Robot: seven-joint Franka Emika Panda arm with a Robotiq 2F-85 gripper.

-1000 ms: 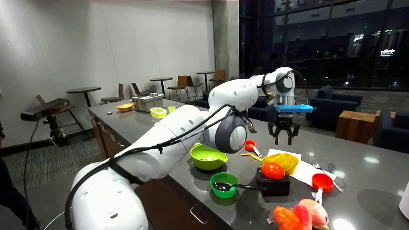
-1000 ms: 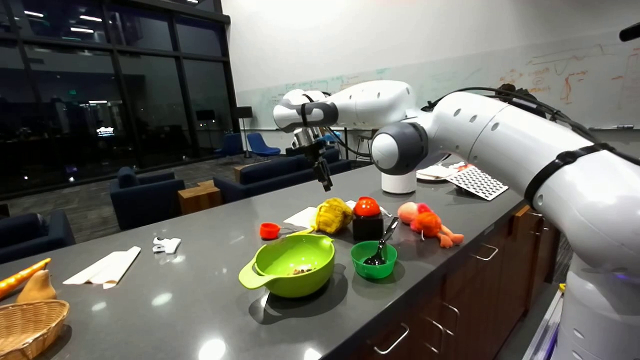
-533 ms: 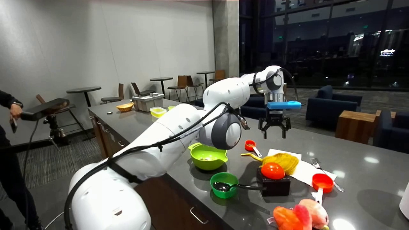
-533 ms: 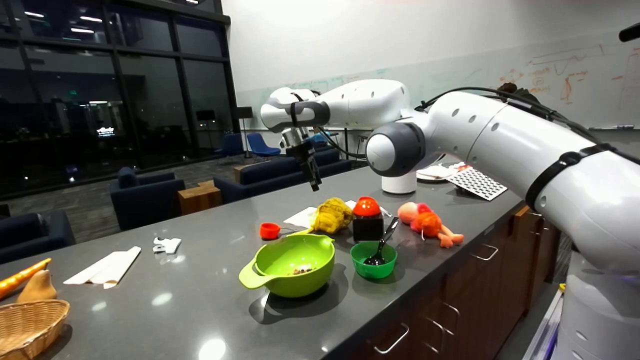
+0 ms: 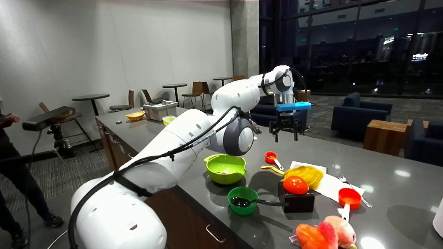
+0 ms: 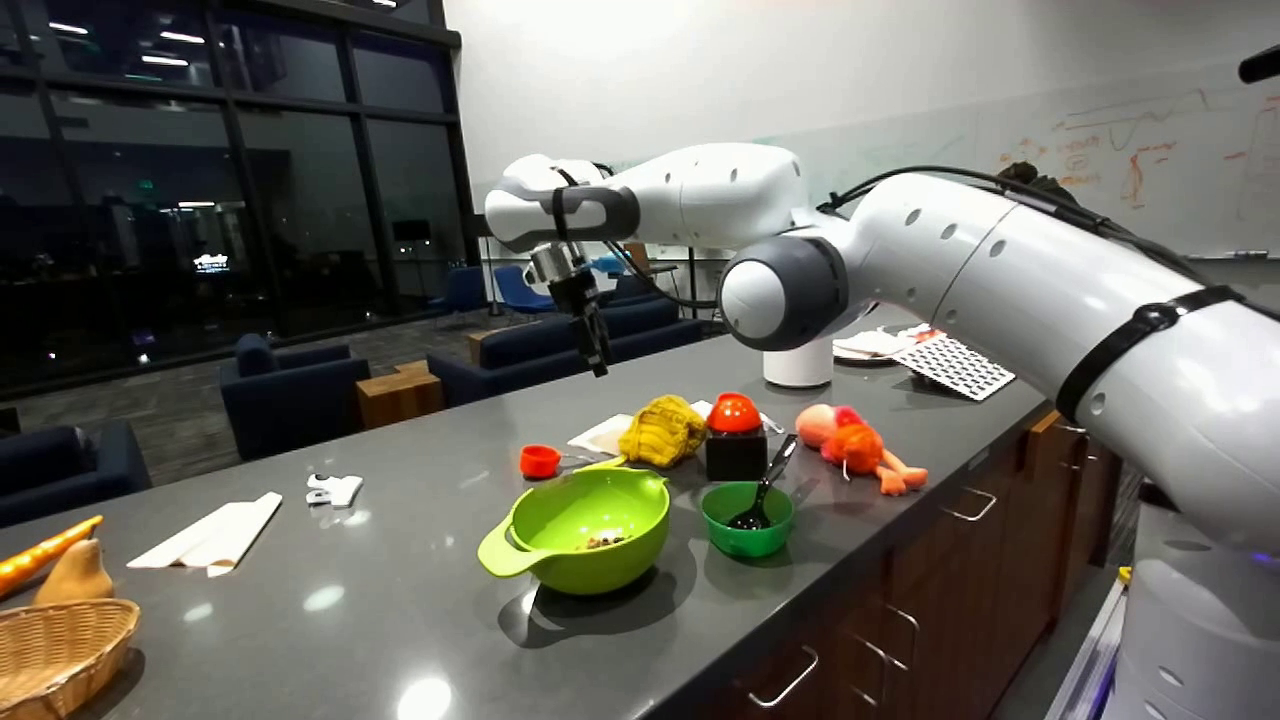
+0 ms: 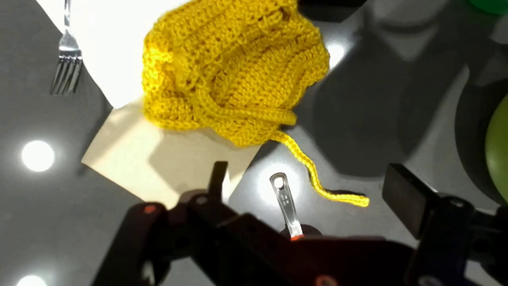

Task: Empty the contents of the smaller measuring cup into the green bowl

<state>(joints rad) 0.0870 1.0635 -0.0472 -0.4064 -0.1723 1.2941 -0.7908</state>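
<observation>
In the dark window (image 5: 363, 65) glows a white sign (image 5: 419, 57), too blurred to read; the orange handwriting (image 6: 1140, 165) on the whiteboard (image 6: 1230, 205) is also not readable. The handle (image 7: 286, 204) of the smaller measuring cup (image 6: 540, 463) carries marks too small to read. This cup is round and red, its handle greyish with a hole at the end; brownish contents (image 5: 270, 157) show inside. It stands upright on the surface (image 5: 387, 186), near the green bowl (image 5: 225, 178) and the yellow knitted piece (image 7: 238, 71). The fingers (image 7: 406, 198) are wide apart, above the surface.
</observation>
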